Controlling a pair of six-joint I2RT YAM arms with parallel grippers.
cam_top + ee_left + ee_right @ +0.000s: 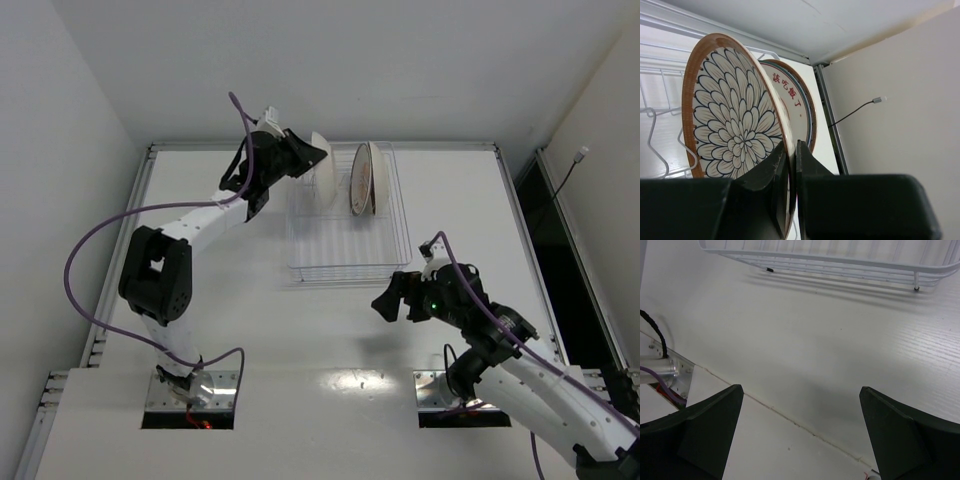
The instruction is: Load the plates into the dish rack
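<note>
The left tool (792, 167) is clamped on the upper rim of a round brown-rimmed plate w/ a dark petal flower pattern on its white face (732, 112). One black finger (777, 175) lies on the patterned side, the other on the back, w/ only the plate edge btw them. This flower plate stands almost upright, a little tilted. In the top view it shows edge-on at the far left part of the rectangular clear wire dish rack (395, 255), inside the rack outline. Whether its bottom sits in a slot, I cannot tell.

Just behind it in the left wrist view is a second round brown-rimmed plate w/ red characters on the white face (790, 92), also upright. In the top view it stands in the far middle part of the rack. One more plate rim (374, 180) is close against its right side; touching or not, I cannot tell.

The right tool (800, 427) has its two dark fingers wide apart & holds nothing. It hangs above the white surface (815, 340), on the near side of the rack, apart from the rack's near edge & well apart from the plates.
</note>
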